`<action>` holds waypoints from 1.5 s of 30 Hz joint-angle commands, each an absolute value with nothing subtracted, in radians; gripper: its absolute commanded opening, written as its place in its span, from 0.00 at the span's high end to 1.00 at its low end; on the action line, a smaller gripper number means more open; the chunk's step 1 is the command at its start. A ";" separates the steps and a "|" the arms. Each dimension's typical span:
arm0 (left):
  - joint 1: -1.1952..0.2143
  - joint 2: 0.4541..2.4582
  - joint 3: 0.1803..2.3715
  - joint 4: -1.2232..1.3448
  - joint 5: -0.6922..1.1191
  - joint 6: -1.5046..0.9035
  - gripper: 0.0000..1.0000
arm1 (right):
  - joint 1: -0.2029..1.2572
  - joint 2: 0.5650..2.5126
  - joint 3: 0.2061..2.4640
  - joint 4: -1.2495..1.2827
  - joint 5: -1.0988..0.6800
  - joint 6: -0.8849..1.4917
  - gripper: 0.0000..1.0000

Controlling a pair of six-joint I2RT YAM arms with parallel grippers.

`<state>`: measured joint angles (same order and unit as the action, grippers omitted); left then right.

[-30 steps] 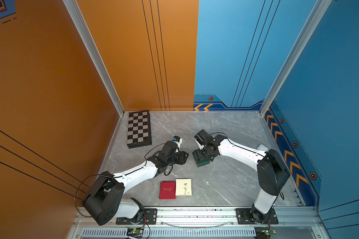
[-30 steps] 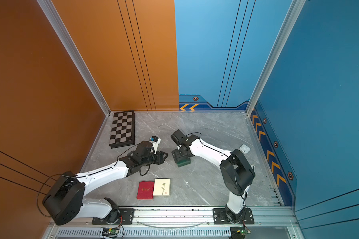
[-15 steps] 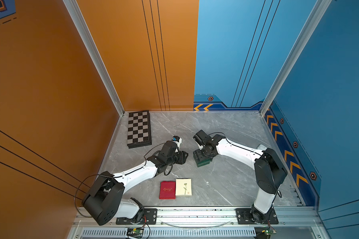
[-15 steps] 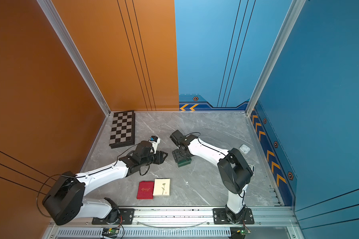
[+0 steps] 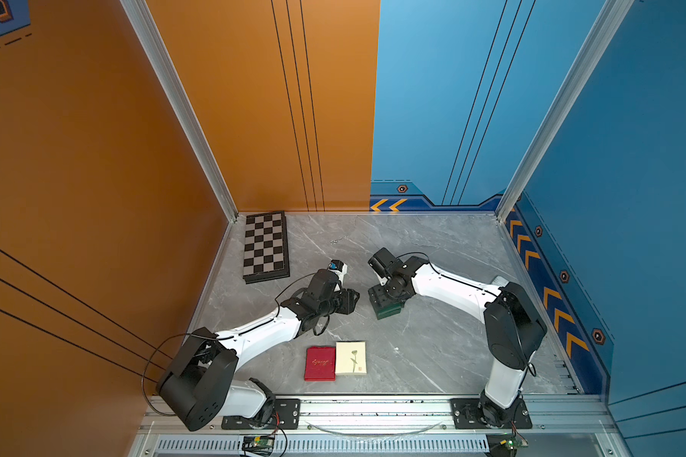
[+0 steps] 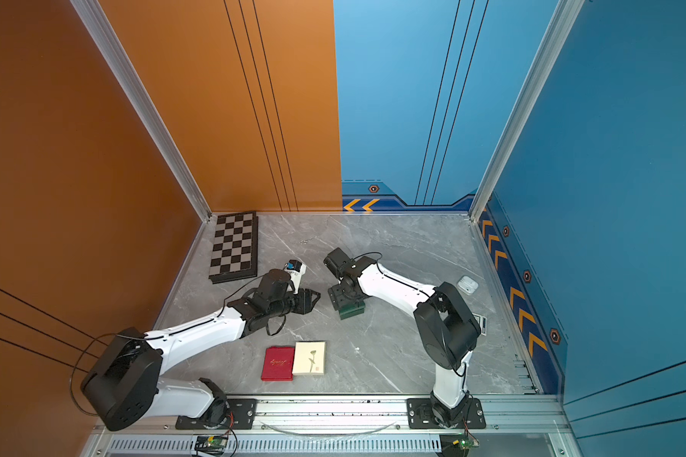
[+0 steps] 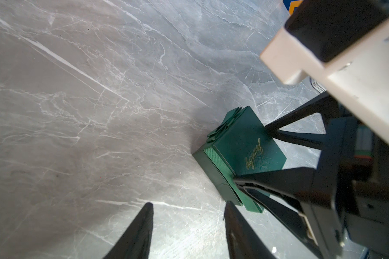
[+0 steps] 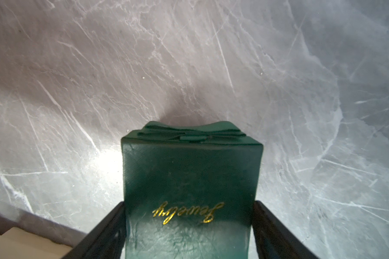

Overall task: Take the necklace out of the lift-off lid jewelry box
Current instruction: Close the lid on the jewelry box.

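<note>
Box: green, gilt script on top, bow on one side, lid on, standing near the middle of the table. Necklace: hidden, as the box is closed. Right claw: over the box, fingers pressed to two opposite sides, clamped on it. Left claw: just beside the box toward the left edge, clear of it, fingers apart, empty. Red case and cream case: flat, touching side by side, near the front edge. Chain: small, silvery, loose toward the far edge; whether it is the necklace cannot be told. Chessboard: closed, far left corner. White earbud case: by the right edge.
</note>
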<state>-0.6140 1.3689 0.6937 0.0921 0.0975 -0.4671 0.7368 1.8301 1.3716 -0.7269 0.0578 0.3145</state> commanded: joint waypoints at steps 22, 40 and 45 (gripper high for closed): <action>-0.601 1.367 0.676 0.078 0.106 -0.450 0.47 | 0.735 1.872 1.398 -0.763 0.090 0.319 0.17; -0.598 1.371 0.680 0.080 0.110 -0.451 0.47 | 0.735 1.902 1.384 -0.764 0.087 0.323 0.17; -0.597 1.369 0.679 0.080 0.109 -0.451 0.47 | 0.735 1.915 1.359 -0.746 0.081 0.333 0.18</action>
